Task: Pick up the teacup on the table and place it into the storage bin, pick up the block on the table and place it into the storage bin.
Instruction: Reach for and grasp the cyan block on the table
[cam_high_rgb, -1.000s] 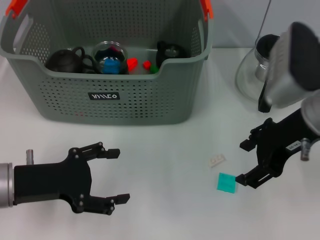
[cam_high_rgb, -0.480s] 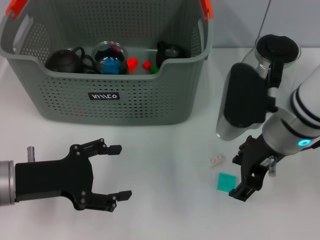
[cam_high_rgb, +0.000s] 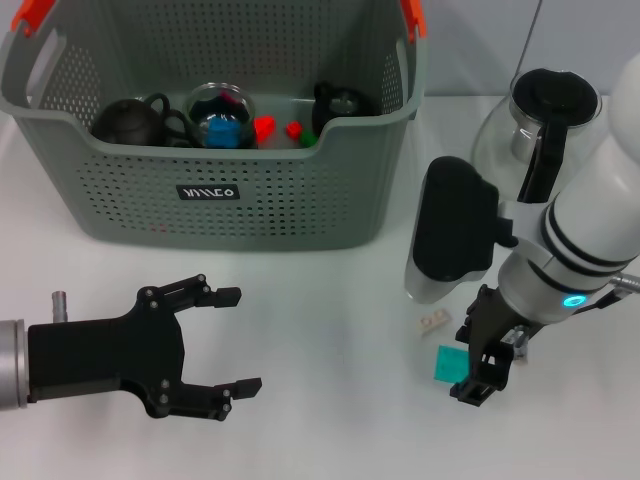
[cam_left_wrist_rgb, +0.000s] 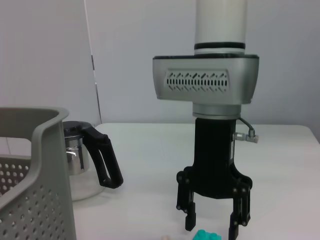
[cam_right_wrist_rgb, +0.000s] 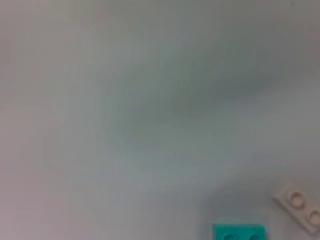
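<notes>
White surface (cam_high_rgb: 320, 300), pale wall behind it in the left wrist view.

Storage bin (cam_high_rgb: 215, 200) sits at the far left of the surface: grey-green, perforated, orange clips on the handles, black label on the near wall. Inside: dark teapot (cam_high_rgb: 130, 120), glass cup (cam_high_rgb: 222, 115) with something blue in it, a second dark item (cam_high_rgb: 343, 102), and small red and green pieces (cam_high_rgb: 285, 130). Can't tell which of these is the teacup.

Teal block (cam_high_rgb: 452, 363) lies flat on the surface, near right, well clear of the bin. Small beige studded plate (cam_high_rgb: 433, 321) lies just beside it on the bin side, not touching. Both show at the edge of the right wrist view: teal block (cam_right_wrist_rgb: 239, 232), beige plate (cam_right_wrist_rgb: 300, 204).

Right end effector (cam_high_rgb: 482, 360) points straight down just over the teal block. Left wrist view shows it well (cam_left_wrist_rgb: 212, 225): fingers (cam_left_wrist_rgb: 189, 216) spread moderately, one on each side of the block (cam_left_wrist_rgb: 207, 235), tips low near the surface, nothing gripped. Can't tell whether the tips touch the surface.

Left end effector (cam_high_rgb: 232, 340) is low at the near left, lying level, jaws wide and holding nothing, well apart from the bin and the block.

Glass kettle (cam_high_rgb: 525, 130) with black lid and handle stands at the far right, behind the right arm.
</notes>
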